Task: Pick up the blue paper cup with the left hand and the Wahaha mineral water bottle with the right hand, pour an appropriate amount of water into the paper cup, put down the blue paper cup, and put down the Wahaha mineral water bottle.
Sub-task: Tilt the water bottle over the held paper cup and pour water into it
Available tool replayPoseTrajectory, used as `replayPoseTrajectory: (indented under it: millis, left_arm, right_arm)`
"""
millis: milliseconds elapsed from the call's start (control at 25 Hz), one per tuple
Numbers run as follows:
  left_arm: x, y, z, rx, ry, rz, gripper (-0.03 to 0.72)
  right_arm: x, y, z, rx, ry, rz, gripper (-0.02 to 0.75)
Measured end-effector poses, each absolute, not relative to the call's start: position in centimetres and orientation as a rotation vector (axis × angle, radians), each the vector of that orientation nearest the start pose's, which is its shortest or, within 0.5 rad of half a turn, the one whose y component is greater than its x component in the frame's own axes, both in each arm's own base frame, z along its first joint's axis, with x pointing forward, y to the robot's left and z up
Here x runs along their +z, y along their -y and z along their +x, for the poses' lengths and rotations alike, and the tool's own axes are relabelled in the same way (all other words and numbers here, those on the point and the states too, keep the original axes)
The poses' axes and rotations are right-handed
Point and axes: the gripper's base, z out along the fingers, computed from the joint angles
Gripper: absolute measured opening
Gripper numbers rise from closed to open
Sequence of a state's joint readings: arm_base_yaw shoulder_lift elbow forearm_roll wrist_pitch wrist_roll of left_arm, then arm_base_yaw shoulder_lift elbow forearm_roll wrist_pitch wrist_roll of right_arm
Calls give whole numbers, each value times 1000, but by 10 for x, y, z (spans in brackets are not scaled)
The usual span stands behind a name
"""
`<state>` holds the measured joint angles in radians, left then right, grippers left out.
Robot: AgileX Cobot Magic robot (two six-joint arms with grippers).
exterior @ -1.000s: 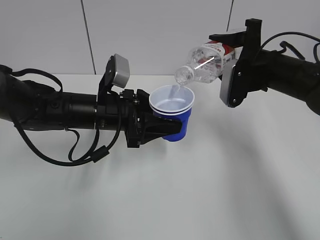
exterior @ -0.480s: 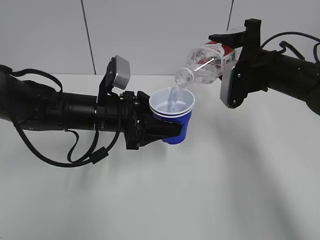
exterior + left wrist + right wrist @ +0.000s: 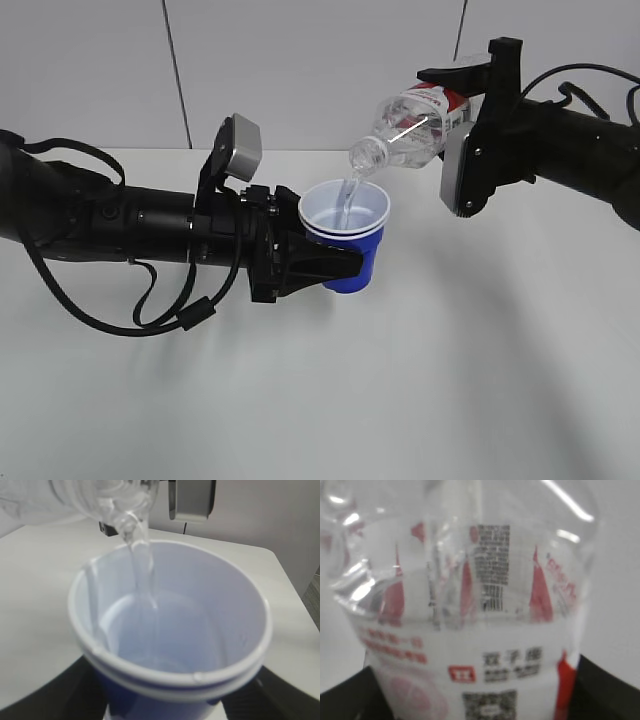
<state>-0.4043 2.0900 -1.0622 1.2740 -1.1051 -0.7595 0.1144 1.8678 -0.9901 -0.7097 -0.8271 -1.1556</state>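
— Cup status? I see my left tool (image 3: 345, 262) clamped round the blue paper cup (image 3: 349, 240), held above the worktop (image 3: 420, 380).

— Since a second ago the water (image 3: 346, 194) has become a steady stream. My right tool (image 3: 462, 110) grips the tilted Wahaha mineral water bottle (image 3: 408, 125); I'd level it soon.
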Motion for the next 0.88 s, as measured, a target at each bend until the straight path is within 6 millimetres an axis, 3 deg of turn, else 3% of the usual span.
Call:
replayPoseTrajectory:
  millis: [880]
  left_arm:
    - [140,222,321,-1131,-1529,1191,477]
  right_arm:
    - [211,-88,384,-773,-733,-1554,485]
